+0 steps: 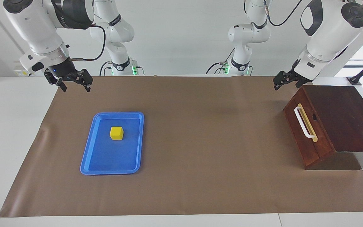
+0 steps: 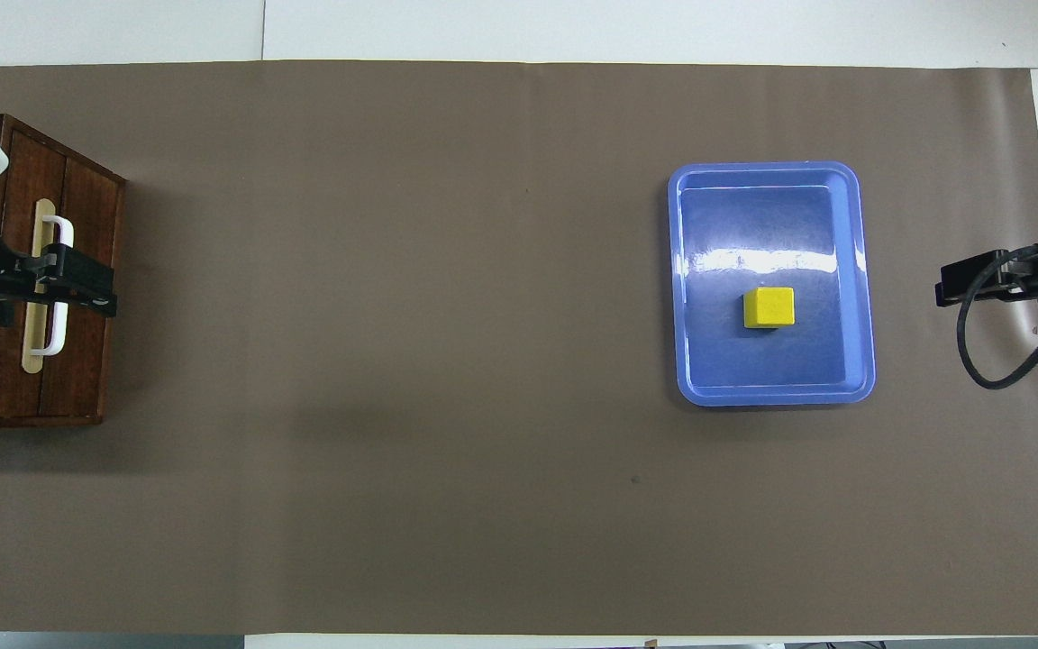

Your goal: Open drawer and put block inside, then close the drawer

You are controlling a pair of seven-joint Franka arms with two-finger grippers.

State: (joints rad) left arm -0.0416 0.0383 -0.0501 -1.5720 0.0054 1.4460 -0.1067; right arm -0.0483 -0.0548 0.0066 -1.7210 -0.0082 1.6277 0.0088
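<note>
Facing, the small yellow block (image 1: 116,133) sits mid-left in the blue tray (image 1: 90,151); the shut brown drawer (image 1: 306,132) is at right. Left gripper (image 1: 287,82) and right gripper (image 1: 73,84) hang spread, empty. Overhead, the block (image 2: 769,307) sits center-right, the drawer (image 2: 41,288) at left edge.

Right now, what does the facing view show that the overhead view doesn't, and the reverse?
Facing view only: both arms' bases and upper links, and the cabinet top. Overhead only: the left tool covering the drawer's white handle, though the facing view shows it raised, clear of it. Both: yellow block in the blue tray, shut drawer, right tool open.
</note>
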